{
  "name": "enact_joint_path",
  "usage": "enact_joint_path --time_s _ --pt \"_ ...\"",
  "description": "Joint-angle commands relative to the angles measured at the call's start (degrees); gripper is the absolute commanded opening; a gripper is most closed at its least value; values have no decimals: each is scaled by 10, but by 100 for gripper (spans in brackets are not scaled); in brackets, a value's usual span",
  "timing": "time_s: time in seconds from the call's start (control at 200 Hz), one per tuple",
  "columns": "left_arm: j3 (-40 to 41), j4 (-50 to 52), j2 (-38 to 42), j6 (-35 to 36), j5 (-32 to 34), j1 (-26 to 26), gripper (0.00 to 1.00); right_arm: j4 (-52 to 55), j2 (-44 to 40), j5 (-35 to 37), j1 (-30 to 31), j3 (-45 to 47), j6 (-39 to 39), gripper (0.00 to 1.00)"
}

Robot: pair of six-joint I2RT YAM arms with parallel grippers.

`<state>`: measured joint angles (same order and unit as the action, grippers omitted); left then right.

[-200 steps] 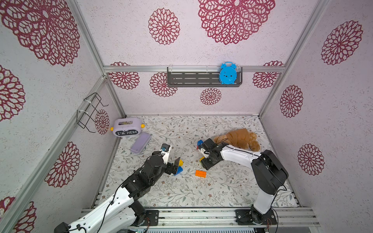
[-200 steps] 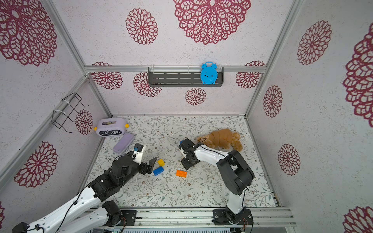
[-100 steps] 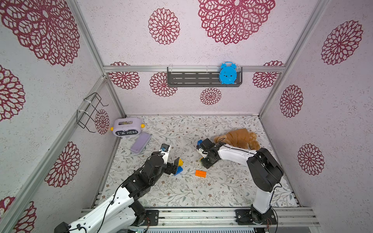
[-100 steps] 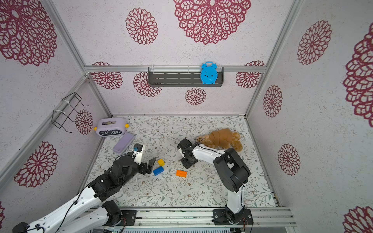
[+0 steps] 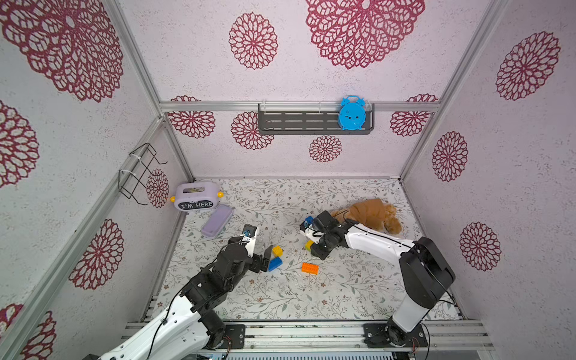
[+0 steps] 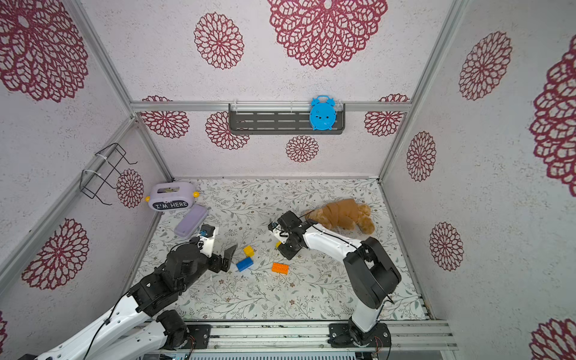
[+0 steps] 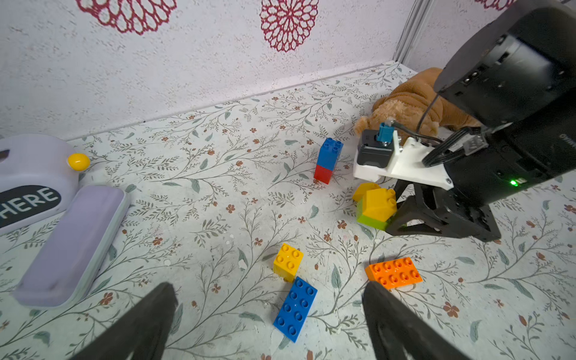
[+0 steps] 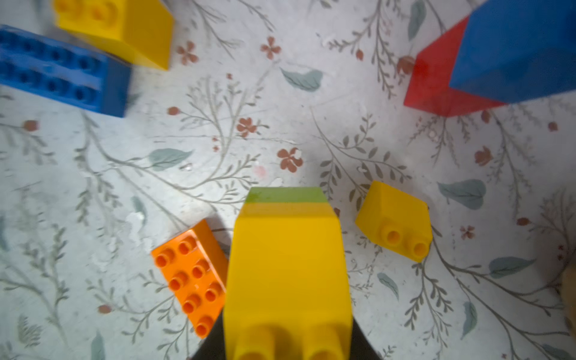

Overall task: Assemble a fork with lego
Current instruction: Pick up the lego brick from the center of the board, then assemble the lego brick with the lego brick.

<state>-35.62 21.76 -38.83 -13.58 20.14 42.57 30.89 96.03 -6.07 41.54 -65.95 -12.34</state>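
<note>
Right pincer (image 5: 314,249) is clamped tight on a yellow-on-lime-green brick stack (image 7: 376,206) mid-desk (image 5: 311,299). The stack is tilted, so its long axis leans, green end low, yellow studs aimed back at the wrist. Left pincer (image 5: 266,258) gapes wide with nothing in it, just left of a flat blue eight-stud brick (image 7: 296,308) and a yellow four-stud cube (image 7: 288,261). The orange eight-stud brick (image 7: 393,274) lies flat, long side left-right. The red-and-blue tower (image 7: 327,162) stands upright farther back, studs up. All glossy, chunky plastic with round studs.

Black-jointed white arms (image 5: 374,243), black cables (image 7: 445,148)
</note>
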Motion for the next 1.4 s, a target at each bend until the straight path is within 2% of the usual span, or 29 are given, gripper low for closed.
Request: enact_joint_path --time_s 0.0,0.205,0.951,1.396 --pt "4 18 28 -4 21 -5 97 9 -23 -45 17 7 -86 23" --pt "13 31 61 -4 33 -6 97 7 -19 -51 52 8 -147 22" --pt "10 26 34 7 30 -6 97 28 53 -40 71 -11 -167 22" --pt "9 27 32 11 32 -6 97 55 104 -6 95 5 -188 22"
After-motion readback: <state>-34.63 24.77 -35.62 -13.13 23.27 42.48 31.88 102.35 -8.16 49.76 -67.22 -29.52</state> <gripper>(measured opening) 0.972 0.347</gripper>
